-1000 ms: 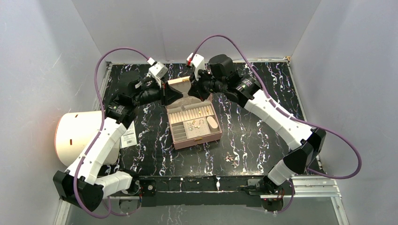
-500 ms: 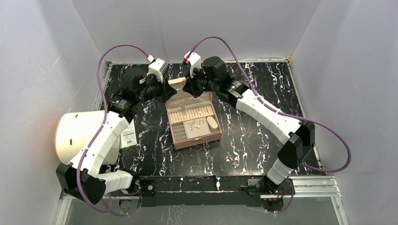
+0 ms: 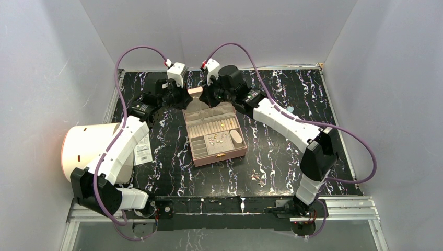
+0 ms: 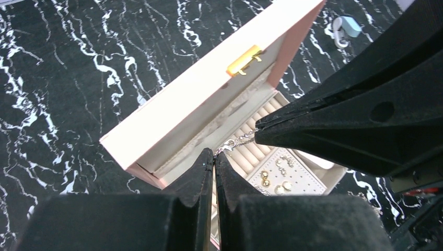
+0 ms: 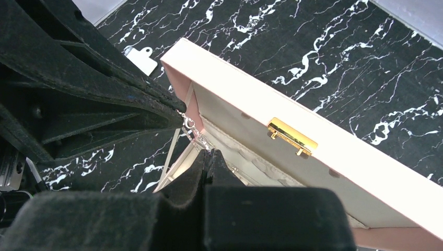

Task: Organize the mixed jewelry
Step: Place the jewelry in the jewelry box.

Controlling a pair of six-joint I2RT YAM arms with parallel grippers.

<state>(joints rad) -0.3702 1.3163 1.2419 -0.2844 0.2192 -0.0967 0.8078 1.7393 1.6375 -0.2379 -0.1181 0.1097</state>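
Note:
My left gripper (image 4: 214, 154) and right gripper (image 5: 209, 152) are both shut on the two ends of one thin silvery chain (image 4: 237, 141), which also shows in the right wrist view (image 5: 192, 129). They hold it slack, tip to tip, above the raised lid (image 4: 209, 89) of the open pink box (image 3: 217, 151). In the top view the left gripper (image 3: 189, 97) and right gripper (image 3: 202, 98) meet at the box's back edge. Gold and pearl studs (image 4: 274, 178) lie on the box's insert. A small loose jewelry pile (image 3: 257, 178) lies on the table at front right.
A pale blue bit (image 4: 346, 29) lies on the black marbled table to the right of the box. A white barcode tag (image 3: 142, 151) and a large white cylinder (image 3: 86, 151) are at the left. Grey walls enclose the table.
Both grippers have moved toward the back of the table, carrying the chain with them. The arms stretched out further.

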